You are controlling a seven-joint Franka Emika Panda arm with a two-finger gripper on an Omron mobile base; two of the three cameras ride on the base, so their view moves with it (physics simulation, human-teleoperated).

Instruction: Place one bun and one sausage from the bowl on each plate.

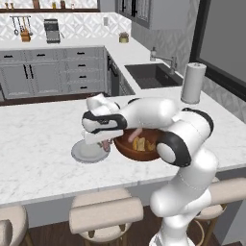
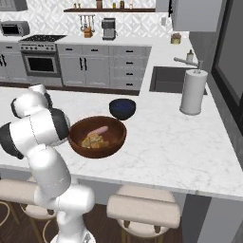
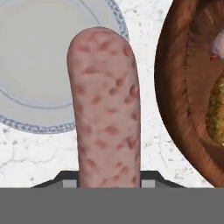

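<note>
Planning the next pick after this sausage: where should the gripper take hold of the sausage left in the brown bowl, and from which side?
Probably across its middle, coming from above. The sausage lies flat in the brown bowl, its length exposed, beside the buns. The bowl's raised wall blocks a sideways approach, and jaws set across the narrow width should close cleanly.

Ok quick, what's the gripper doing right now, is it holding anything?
Gripper: closed on a sausage, held above the counter between the light grey plate and the bowl.
</note>
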